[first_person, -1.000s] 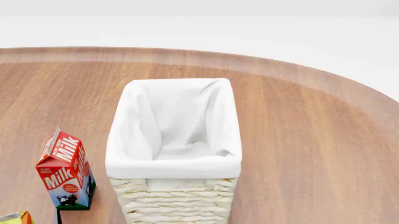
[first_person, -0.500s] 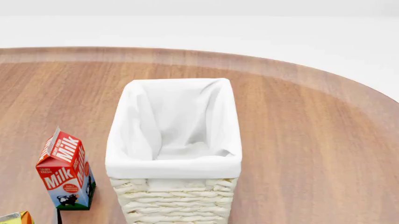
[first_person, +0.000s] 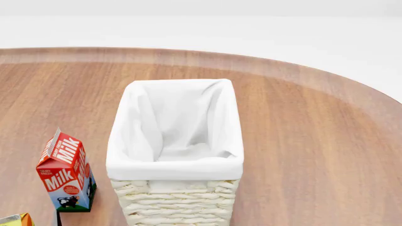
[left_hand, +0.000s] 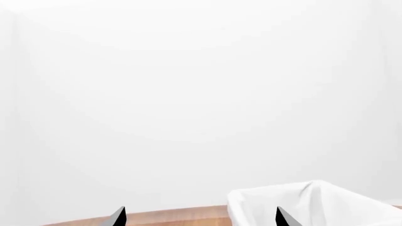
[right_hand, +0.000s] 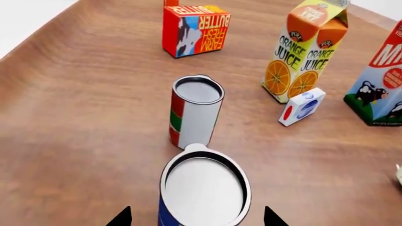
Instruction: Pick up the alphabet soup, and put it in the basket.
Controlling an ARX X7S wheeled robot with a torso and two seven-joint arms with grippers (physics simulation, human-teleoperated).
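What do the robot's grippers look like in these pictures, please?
Very little shows. Of the left gripper, only two small pointed fingertips appear, dark grey with a lighter face. Of the right gripper, only two black, triangular fingertips appear. No arms, cables or markings are visible, and the head view shows only a thin black sliver of a gripper.

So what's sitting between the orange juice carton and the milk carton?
In the right wrist view, a small white box with red and blue dots lies between the orange juice carton and the milk carton.
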